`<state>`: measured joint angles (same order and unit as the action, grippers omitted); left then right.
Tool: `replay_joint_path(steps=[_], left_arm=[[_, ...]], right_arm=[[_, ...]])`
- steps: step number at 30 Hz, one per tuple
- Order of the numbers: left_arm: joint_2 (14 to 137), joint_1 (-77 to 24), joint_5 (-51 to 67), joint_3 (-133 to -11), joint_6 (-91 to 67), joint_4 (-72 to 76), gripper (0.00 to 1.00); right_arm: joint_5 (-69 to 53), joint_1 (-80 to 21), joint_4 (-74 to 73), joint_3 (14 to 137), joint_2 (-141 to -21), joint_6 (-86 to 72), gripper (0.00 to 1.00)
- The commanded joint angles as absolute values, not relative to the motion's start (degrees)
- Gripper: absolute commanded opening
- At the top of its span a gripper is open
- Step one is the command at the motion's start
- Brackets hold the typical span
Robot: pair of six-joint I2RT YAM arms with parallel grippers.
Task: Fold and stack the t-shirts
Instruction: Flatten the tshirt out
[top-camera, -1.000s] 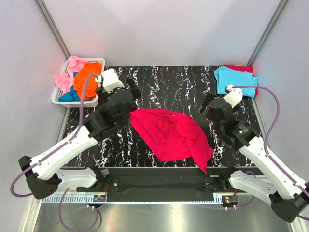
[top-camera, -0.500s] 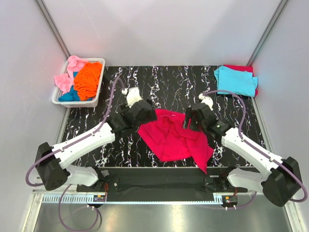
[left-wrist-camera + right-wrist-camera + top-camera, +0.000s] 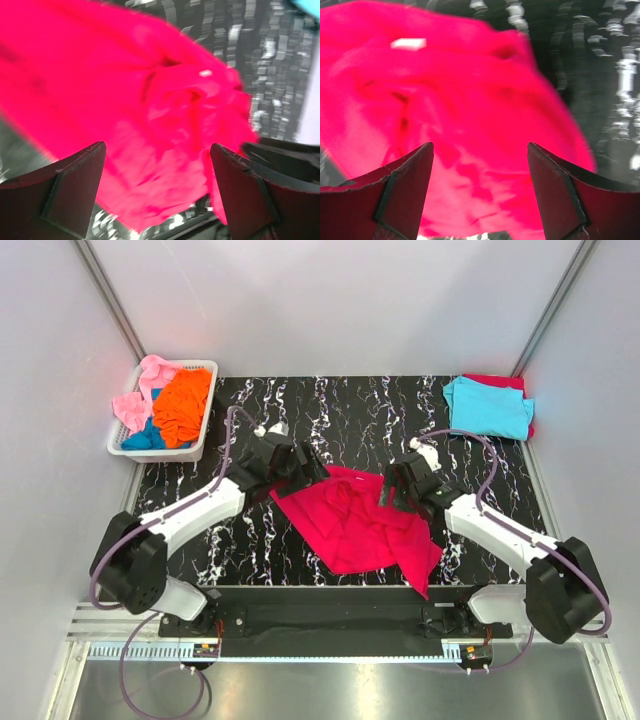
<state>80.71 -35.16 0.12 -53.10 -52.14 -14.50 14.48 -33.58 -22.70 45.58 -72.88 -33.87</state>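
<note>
Both spread wide and empty, the left gripper (image 3: 308,471) and right gripper (image 3: 391,489) flanked the crumpled crimson-red t-shirt (image 3: 358,527) on the black marbled table (image 3: 350,410), a white basket (image 3: 197,444) beyond the left, a folded cyan t-shirt (image 3: 488,406) beyond the right, pale walls (image 3: 330,300) around.

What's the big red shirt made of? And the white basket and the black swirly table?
Large crimson-red t-shirt: soft cloth, matte; it lies in rumpled folds. White slotted basket: probably hard plastic, smooth; thin stiff walls with slots. Black white-veined tabletop: marble-look surface, flat and smooth; whether it is real stone or a printed sheet, the pictures cannot tell.
</note>
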Motion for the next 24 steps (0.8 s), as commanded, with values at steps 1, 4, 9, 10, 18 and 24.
replay_joint_path(steps=[1,4,9,10,18,24], left_arm=[[84.1,-34.4,7.2,-58.4,-50.0,-8.1,0.9],[88.2,-34.0,6.9,-62.0,-50.1,-8.3,0.9],[94.4,-34.0,4.9,-66.9,-50.4,-9.4,0.89],[96.2,-34.0,4.9,-67.4,-50.4,-9.4,0.89],[101.3,-34.0,6.0,-71.1,-49.5,-9.6,0.88],[100.0,-33.9,4.9,-70.8,-48.5,-10.5,0.88]], right_arm=[[20.9,-29.8,-24.1,47.1,-73.7,-35.1,0.83],[19.6,-27.4,-23.8,47.5,-74.5,-33.4,0.83],[13.9,-23.7,-20.1,48.2,-77.5,-30.2,0.82],[12.8,-22.3,-18.3,48.0,-77.9,-30.0,0.82],[1.2,-16.2,-9.8,47.6,-82.3,-27.0,0.7],[-6.1,-16.1,-8.3,48.8,-86.3,-26.7,0.63]])
